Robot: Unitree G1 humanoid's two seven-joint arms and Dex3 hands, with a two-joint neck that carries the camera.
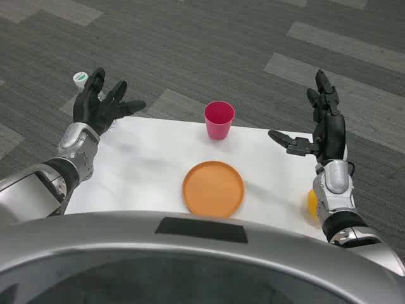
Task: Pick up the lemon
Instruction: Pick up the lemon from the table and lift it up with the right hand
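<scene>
The lemon (pixel 311 201) shows only as a yellow sliver at the table's right edge, mostly hidden behind my right forearm. My right hand (pixel 321 123) is raised above the table's right side, fingers spread and pointing up, holding nothing. It sits well above and beyond the lemon. My left hand (pixel 100 105) hovers over the table's far left corner, fingers apart and empty.
An orange plate (pixel 214 188) lies near the front middle of the white table (pixel 145 164). A pink cup (pixel 219 119) stands upright at the far edge. A bottle with a green-and-white cap (pixel 80 78) peeks out behind my left hand. Grey carpet surrounds the table.
</scene>
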